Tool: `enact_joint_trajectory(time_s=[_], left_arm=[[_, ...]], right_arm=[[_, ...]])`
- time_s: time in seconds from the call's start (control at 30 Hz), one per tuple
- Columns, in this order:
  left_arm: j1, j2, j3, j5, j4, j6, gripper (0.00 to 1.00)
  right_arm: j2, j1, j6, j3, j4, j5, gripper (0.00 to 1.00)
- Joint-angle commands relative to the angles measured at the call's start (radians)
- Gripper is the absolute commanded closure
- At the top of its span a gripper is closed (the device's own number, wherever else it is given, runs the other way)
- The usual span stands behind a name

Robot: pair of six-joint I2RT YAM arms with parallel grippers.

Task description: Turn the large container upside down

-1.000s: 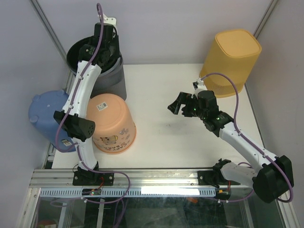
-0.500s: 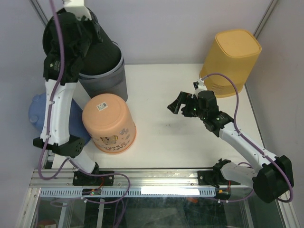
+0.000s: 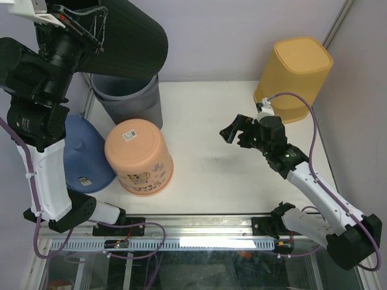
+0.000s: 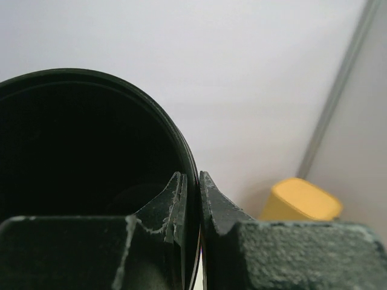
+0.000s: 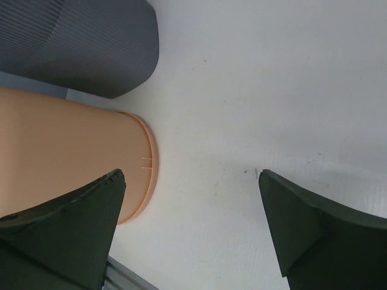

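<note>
Left wrist: left gripper (image 4: 192, 181) clamped on black bin (image 4: 72, 145) rim, bin tilted above far-left corner; right gripper (image 5: 188, 176) spread wide.

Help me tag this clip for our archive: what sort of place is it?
Likely a robotics lab test cell, not a home: a white table walled by plain panels, an aluminium rail carrying both arm bases, and an upturned orange bin among other plastic bins as props.
</note>
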Motion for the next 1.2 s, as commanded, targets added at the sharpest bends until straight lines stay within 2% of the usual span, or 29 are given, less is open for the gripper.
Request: enact_joint_trajectory(time_s=[0.0,0.1,0.23,0.43,0.67,0.9,1.0,1.07,1.17], left_arm=[[-0.01,0.015,0.018,0.242,0.142,-0.145,1.0],[-0.009,0.056,0.014,0.418,0.162,-0.242,1.0],[-0.036,0.069,-0.056,0.505,0.217,-0.318,1.0],[-0.219,0.057,-0.268,0.475,0.293,-0.362,1.0],[-0.313,0.092,-0.578,0.5,0.47,-0.492,1.0],[-0.33,0.181,-0.714,0.503,0.539,-0.533,1.0],[-0.33,0.219,-0.762,0.487,0.545,-0.523,1.0],[-0.328,0.247,-0.791,0.473,0.546,-0.511,1.0],[-0.317,0.27,-0.834,0.45,0.542,-0.501,1.0]], right_arm=[[-0.124,-0.004,-0.098,0.166,-0.121,0.181,0.04],[-0.213,-0.004,-0.161,0.264,-0.228,0.333,0.02],[-0.35,-0.004,-0.209,0.356,-0.29,0.501,0.02],[-0.451,-0.002,-0.189,0.439,-0.318,0.482,0.01],[-0.311,0.025,-0.126,0.61,-0.575,0.47,0.01],[-0.18,0.026,-0.011,0.609,-0.697,0.434,0.01],[-0.134,0.013,0.037,0.573,-0.709,0.362,0.01],[-0.119,-0.097,0.077,0.481,-0.666,0.158,0.01],[-0.152,-0.33,0.116,0.33,-0.565,-0.154,0.01]])
